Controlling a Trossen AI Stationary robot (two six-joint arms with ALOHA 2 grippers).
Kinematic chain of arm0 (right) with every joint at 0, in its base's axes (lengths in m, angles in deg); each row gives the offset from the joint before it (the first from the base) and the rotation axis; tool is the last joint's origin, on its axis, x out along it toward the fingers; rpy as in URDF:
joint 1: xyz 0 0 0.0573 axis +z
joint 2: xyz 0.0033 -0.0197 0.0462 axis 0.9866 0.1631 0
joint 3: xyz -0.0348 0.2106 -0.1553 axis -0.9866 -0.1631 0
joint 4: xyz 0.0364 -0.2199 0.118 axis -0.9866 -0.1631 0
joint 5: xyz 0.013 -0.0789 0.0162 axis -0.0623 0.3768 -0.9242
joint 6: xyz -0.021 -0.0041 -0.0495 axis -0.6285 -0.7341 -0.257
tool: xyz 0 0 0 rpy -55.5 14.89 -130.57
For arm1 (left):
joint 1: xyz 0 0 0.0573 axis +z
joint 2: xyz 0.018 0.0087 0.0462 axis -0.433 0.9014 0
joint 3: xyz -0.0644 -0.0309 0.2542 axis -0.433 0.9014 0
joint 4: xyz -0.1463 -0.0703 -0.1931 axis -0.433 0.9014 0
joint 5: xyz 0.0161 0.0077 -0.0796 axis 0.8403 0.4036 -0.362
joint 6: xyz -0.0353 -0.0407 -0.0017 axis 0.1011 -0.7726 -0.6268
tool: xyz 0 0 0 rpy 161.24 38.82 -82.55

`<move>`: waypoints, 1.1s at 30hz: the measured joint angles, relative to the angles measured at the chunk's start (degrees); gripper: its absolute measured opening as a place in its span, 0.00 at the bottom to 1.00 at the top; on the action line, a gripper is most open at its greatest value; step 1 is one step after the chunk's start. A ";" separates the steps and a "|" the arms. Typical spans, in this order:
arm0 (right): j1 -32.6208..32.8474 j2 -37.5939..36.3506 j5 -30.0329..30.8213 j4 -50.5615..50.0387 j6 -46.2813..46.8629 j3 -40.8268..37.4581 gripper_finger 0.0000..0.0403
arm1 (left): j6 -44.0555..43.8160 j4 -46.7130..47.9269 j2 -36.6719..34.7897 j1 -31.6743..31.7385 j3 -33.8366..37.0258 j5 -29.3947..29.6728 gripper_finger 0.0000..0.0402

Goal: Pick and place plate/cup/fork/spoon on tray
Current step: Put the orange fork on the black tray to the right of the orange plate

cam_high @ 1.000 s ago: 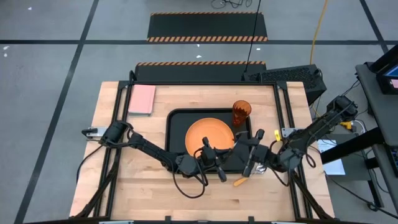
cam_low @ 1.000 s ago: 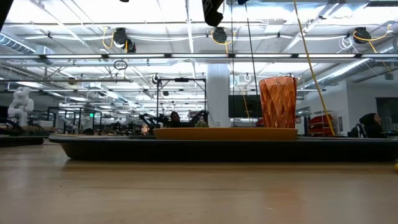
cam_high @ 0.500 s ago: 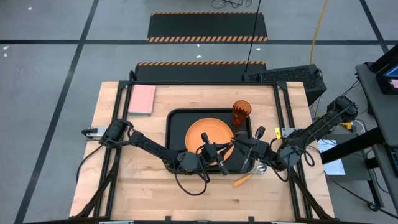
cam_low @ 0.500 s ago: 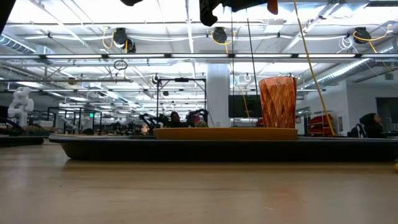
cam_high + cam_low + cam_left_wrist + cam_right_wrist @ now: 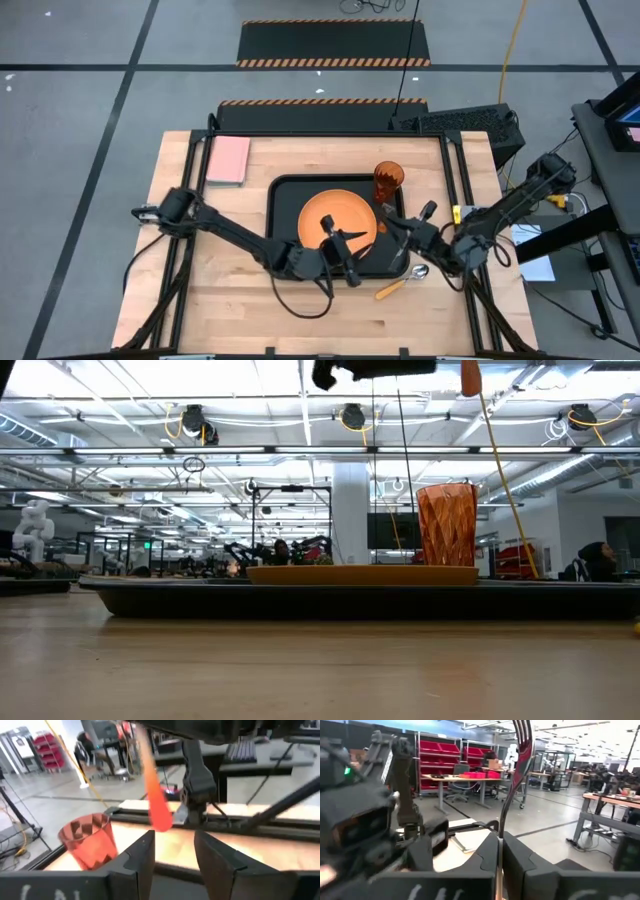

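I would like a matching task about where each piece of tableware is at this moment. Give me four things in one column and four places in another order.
Things:
1. plate
2. cup
3. fork
4. spoon

Places:
A. lying on the wooden table, beside the tray
B. held in the jaws of the right gripper, up in the air
C. lying flat in the middle of the tray
D. standing upright at a corner of the tray

Pairs: 1-C, 2-D, 3-B, 4-A
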 joint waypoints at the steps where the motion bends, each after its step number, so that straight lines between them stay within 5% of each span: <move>1: 0.37 -0.25 0.44 -0.14 0.21 0.00 0.00 | -0.73 3.21 -1.28 0.00 0.00 0.02 0.36; 9: 3.14 -2.57 0.59 -10.39 13.28 0.04 0.00 | -2.85 25.84 -11.27 0.03 0.02 -0.97 0.37; 20: -3.19 -2.91 -16.47 -43.49 53.94 0.04 0.00 | -2.42 37.07 -17.19 2.36 0.07 -11.73 0.37; 25: -3.68 -2.91 -17.40 -52.86 65.17 0.00 0.00 | -5.20 47.03 -15.86 1.66 0.37 -16.21 0.38; 33: -4.04 -2.88 -17.40 -43.36 77.19 -9.46 0.00 | -4.65 50.61 -12.64 -1.17 3.38 -19.82 0.49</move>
